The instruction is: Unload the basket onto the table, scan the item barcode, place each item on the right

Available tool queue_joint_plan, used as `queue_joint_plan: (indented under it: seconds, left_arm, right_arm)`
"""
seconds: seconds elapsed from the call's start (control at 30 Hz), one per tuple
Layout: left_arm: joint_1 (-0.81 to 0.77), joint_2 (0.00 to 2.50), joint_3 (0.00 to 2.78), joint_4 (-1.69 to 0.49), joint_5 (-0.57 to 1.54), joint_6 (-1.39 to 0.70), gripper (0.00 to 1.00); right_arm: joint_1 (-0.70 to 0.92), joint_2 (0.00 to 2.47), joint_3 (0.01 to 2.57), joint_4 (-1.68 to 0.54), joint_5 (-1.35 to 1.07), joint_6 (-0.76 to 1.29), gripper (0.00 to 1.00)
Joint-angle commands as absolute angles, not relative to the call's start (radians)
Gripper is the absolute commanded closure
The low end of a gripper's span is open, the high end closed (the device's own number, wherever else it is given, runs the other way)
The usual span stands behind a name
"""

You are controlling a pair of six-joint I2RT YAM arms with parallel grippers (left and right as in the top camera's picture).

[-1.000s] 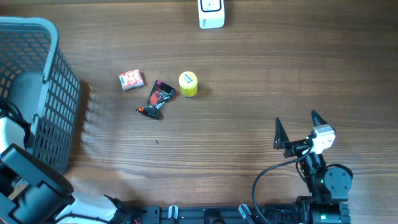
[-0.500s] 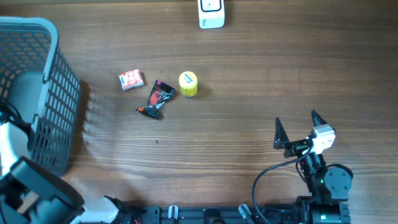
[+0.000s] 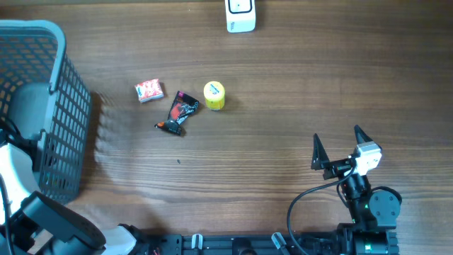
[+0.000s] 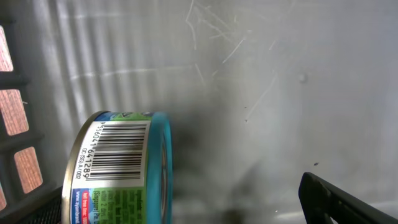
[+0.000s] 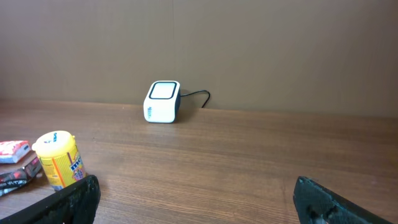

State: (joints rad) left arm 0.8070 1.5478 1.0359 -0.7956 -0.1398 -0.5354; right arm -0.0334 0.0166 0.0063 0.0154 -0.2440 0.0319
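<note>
A tin can [image 4: 118, 168] with a teal rim and a green label lies on its side on the grey basket floor, its barcode [image 4: 118, 152] facing the left wrist camera. My left gripper is open just above it. Only its right fingertip [image 4: 339, 200] shows, well clear of the can. In the overhead view the left arm [image 3: 21, 177] reaches into the basket [image 3: 64, 120], which hides its gripper. The white scanner [image 3: 241, 15] [image 5: 163, 101] stands at the table's far edge. My right gripper [image 3: 338, 150] [image 5: 199, 205] rests open and empty at the near right.
On the table between basket and scanner lie a red packet [image 3: 148, 91], a black packet [image 3: 180, 112] and a yellow tub [image 3: 214, 95] [image 5: 57, 158]. The basket's grid walls [image 4: 15, 112] rise close to the can on the left.
The left arm has shifted beside the basket, with its dark base link sliding toward the near edge. The right arm and the table items have not moved.
</note>
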Motion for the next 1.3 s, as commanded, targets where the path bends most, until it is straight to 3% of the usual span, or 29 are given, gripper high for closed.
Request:
queue_joint_plan:
  seconds: [0.0, 0.57, 0.73, 0.83, 1.27]
  left_arm:
    - [0.802, 1.533, 1.034, -0.817, -0.163, -0.528, 0.0]
    - [0.802, 1.534, 0.978, -0.813, -0.192, -0.531, 0.02]
    - [0.802, 1.534, 0.968, -0.804, -0.192, -0.531, 0.1]
    - [0.802, 1.534, 0.968, -0.8, -0.192, -0.531, 0.25]
    - [0.802, 1.533, 0.968, -0.778, -0.192, -0.531, 0.42]
  right_arm:
    - [-0.029, 0.014, 0.005, 0.021, -0.256, 0.027, 0.0]
    - [-0.029, 0.014, 0.005, 0.021, -0.256, 0.027, 0.0]
    - [-0.029, 0.014, 0.005, 0.021, -0.257, 0.027, 0.0]
    - [-0.029, 0.014, 0.005, 0.021, -0.257, 0.027, 0.0]
    - [-0.029, 0.014, 0.005, 0.021, -0.256, 0.027, 0.0]
